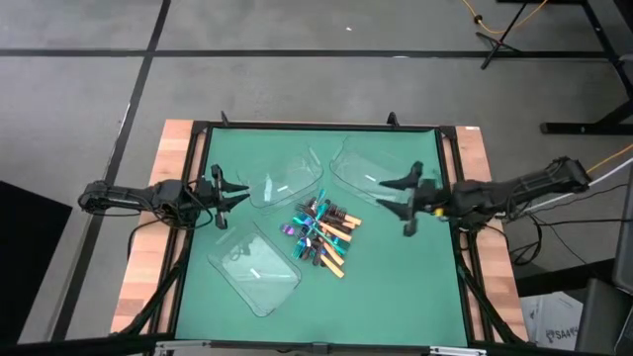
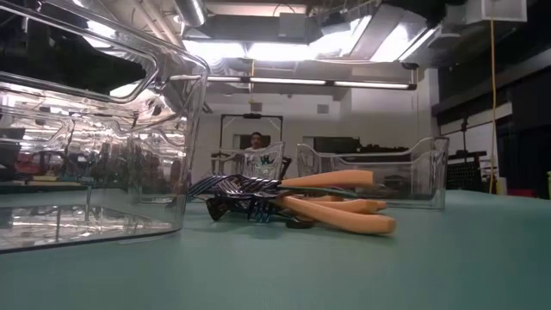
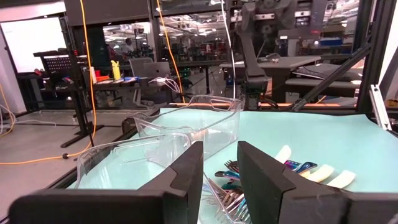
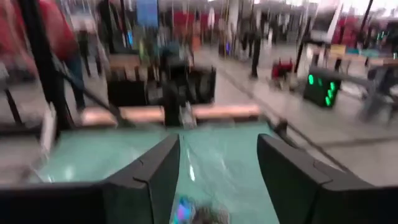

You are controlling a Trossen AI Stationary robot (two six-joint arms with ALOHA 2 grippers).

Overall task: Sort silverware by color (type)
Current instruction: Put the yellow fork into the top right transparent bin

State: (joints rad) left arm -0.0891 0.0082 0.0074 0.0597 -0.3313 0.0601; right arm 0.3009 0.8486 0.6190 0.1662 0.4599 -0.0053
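Note:
The silverware [image 1: 321, 232] lies in a mixed pile on the green mat at the table's middle. It holds iridescent blue-purple pieces, orange-handled ones and dark ones, crossed over each other. The low view shows the pile [image 2: 293, 205] resting on the mat with the orange handles pointing right. My left gripper [image 1: 235, 201] is left of the pile, level, open and with nothing between its fingers; its wrist view looks past the fingers [image 3: 221, 168] at the pile [image 3: 231, 186]. My right gripper [image 1: 392, 206] is right of the pile, raised above the mat, open and not holding anything [image 4: 217, 168].
Three clear plastic trays sit around the pile: one far left of it [image 1: 287, 180], one far right under my right gripper [image 1: 368, 166], one near left [image 1: 255, 269]. Bare mat lies near and right of the pile [image 1: 396, 287]. A person [image 2: 256, 142] is in the room beyond the table.

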